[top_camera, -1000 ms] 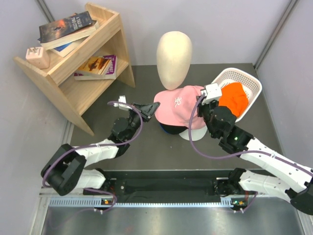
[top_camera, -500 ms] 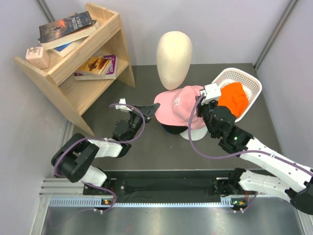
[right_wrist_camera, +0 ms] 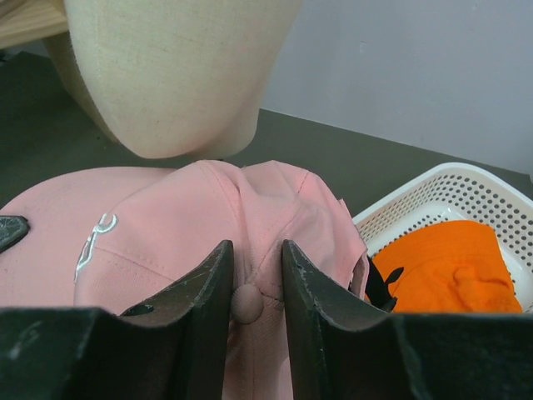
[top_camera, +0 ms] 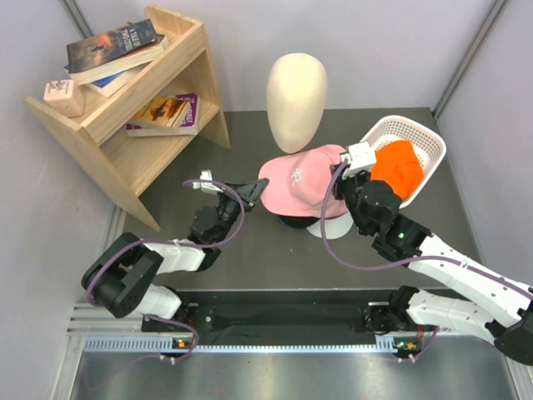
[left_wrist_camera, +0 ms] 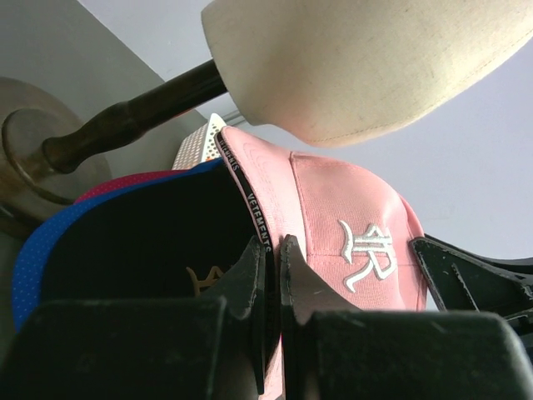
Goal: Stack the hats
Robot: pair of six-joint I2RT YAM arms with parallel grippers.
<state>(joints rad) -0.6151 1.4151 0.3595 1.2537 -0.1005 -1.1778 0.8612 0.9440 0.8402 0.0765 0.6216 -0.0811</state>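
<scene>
A light pink cap with a white logo hangs over a pile of hats in the middle of the table. Below it a black cap and a white brim show. My left gripper is shut on the pink cap's brim edge. The left wrist view shows the black cap, a blue cap and a magenta cap beneath. My right gripper is opening around a fold of the pink cap's crown, at its button. An orange bucket hat lies in the basket.
A cream mannequin head on a dark wooden stand rises just behind the pile. A white slatted basket sits tilted at the right. A wooden shelf with books stands at the back left.
The pink cap has shifted slightly left with both grippers still on it. The left arm's elbow has moved a little.
</scene>
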